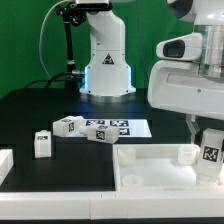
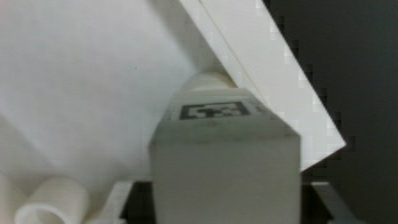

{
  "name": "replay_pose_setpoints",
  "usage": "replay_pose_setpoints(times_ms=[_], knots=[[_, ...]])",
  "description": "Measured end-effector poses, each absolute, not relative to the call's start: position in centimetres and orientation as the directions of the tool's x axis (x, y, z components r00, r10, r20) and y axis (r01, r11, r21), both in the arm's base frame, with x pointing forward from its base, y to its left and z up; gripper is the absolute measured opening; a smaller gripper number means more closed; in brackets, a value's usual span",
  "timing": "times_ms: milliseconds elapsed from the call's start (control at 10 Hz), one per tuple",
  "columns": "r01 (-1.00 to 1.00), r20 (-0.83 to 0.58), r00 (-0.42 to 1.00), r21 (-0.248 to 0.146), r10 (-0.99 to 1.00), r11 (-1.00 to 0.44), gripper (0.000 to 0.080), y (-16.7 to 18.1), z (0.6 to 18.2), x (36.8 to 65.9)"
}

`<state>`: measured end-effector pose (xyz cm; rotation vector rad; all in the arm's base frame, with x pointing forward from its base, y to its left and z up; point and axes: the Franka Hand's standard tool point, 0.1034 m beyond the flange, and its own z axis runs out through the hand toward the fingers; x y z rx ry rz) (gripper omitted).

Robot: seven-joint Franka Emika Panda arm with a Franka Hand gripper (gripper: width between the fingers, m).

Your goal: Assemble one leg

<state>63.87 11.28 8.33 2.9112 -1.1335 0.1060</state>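
Note:
My gripper (image 1: 209, 150) is shut on a leg (image 1: 210, 150), a white block with a black-and-white tag, and holds it upright over the right front corner of the large white tray-like panel (image 1: 150, 170). In the wrist view the held leg (image 2: 222, 160) fills the space between my fingers (image 2: 134, 200), with its tagged end against the panel's raised rim (image 2: 267, 70). A round socket (image 2: 50, 200) shows beside it. Three more legs lie on the black table at the exterior view's left: one (image 1: 42, 144), one (image 1: 68, 125) and one (image 1: 100, 133).
The marker board (image 1: 120, 128) lies flat behind the panel. A white robot base (image 1: 105, 60) stands at the back. A white block (image 1: 5, 163) sits at the exterior view's left edge.

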Motion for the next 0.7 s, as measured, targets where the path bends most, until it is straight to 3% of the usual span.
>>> replay_pose_setpoints(times_ms=[400,600,700], knots=[[-0.947,0.004,0.316,-0.066,-0.949,-0.316,0.0285,10.51,8.14,64.14],[-0.996,-0.034,-0.026,-0.088,-0.999,0.029,0.0285,10.68,8.14,63.95],[-0.995,-0.041,-0.053,-0.087,-0.998,0.057,0.0285,10.64,8.13,63.92]])
